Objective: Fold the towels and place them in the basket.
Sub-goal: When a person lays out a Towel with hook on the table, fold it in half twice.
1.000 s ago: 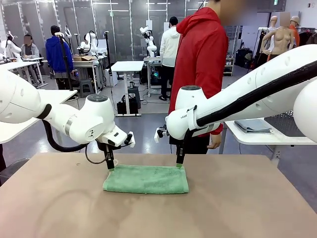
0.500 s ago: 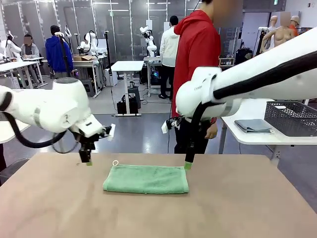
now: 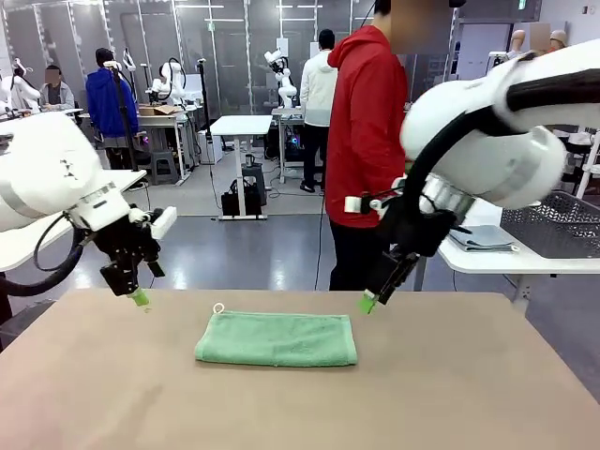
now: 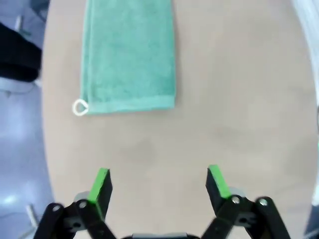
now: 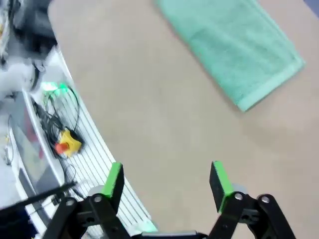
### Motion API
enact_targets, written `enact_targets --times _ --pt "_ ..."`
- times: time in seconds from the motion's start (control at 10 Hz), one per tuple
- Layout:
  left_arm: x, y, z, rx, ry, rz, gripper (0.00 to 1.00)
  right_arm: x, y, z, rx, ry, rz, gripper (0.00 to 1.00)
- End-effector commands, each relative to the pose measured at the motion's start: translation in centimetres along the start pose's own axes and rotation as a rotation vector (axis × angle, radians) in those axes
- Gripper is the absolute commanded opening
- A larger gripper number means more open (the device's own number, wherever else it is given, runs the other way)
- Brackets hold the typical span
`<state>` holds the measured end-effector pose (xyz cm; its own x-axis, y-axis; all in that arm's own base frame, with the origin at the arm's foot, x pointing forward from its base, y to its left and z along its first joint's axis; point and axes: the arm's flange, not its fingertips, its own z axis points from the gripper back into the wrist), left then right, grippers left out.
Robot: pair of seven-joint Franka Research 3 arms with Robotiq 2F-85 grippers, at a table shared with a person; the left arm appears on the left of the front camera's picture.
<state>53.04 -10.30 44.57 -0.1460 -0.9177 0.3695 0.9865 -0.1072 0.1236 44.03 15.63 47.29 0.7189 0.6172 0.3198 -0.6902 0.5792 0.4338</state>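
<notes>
While the folded green towel [image 3: 277, 339] lies flat on the table [image 3: 469, 394], left gripper [image 3: 139, 298] and right gripper [image 3: 367, 303] flank it, both released, holding nothing.

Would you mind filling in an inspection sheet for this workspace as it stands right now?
Surface: brown table, bare apart from one towel.
Job's things: green towel folded flat mid-table, white loop at its far left corner; grey-blue towel folded on the side table, beside the basket.
Clutter: nothing seen.
Grippers: left gripper open, in the air left of the green towel; right gripper open, in the air off its far right corner; both hold nothing.
Cables: black cable loops under the left arm.
Surroundings: person in a red hoodie stands at the table's far side.
</notes>
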Motion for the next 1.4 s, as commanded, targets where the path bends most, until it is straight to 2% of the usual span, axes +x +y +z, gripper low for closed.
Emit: enact_targets --times 0.0,0.1,0.2,0.4,0.5,0.9,1.1,1.3 --pt "-1.6 0.7 -1.0 -0.072 -0.134 -0.022 0.94 -0.5 -3.3 -1.1 0.113 -0.203 -0.233 0.86" --pt "-2.2 1.2 -1.6 -0.096 -0.194 -0.036 0.94 -0.5 -5.0 -1.9 0.234 -0.252 -0.301 0.86" --pt "-2.9 1.2 -2.0 -0.106 -0.250 -0.033 0.94 -0.5 -6.5 -3.2 0.293 -0.278 -0.398 0.86" --pt "-4.1 1.6 -2.9 -0.106 -0.391 -0.017 0.94 -0.2 -7.4 -4.6 0.433 -0.342 -0.403 0.86" --pt "-4.9 1.8 -3.4 -0.117 -0.440 0.025 0.94 -1.5 -7.2 -3.1 0.306 -0.246 -0.397 0.86" --pt "-8.8 0.8 -4.1 -0.080 -0.664 0.199 0.94 -1.5 -7.2 -3.1 0.306 -0.246 -0.397 0.86" --pt "-10.7 0.8 -4.6 -0.080 -0.720 0.187 0.94 -1.5 -7.2 -3.1 0.306 -0.246 -0.397 0.86" --pt "-10.6 0.8 -5.1 -0.089 -0.730 0.203 0.94 -1.5 -7.2 -3.1 0.306 -0.246 -0.397 0.86"
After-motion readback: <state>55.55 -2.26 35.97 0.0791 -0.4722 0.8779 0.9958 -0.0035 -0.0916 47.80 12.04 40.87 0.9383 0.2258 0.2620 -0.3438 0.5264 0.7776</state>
